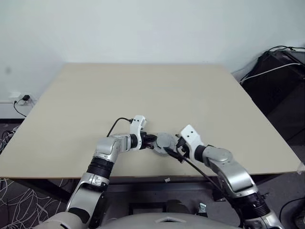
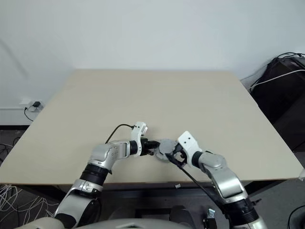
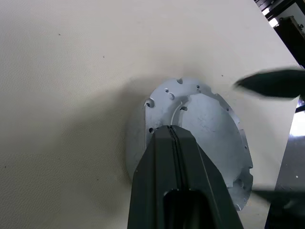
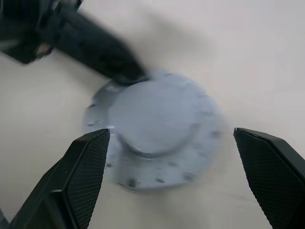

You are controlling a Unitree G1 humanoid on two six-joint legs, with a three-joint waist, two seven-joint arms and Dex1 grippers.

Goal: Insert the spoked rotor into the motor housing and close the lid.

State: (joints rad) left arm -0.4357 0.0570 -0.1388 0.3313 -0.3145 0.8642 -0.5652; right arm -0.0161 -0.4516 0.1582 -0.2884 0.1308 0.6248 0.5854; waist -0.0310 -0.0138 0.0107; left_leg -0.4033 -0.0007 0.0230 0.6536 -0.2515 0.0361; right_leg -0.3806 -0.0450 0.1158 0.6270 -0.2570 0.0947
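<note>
Left tool (image 1: 151, 142), fingers together, presses the lid's (image 4: 157, 129) rim on the counter (image 1: 143, 90); right tool (image 4: 176, 167) gapes around it. Lid apparently seated; closing nearly done.

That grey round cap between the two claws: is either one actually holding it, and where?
The left gripper, shut, presses on the lid near its rim; whether it pinches the edge cannot be told. The right gripper stands open around it, holding nothing.
</note>
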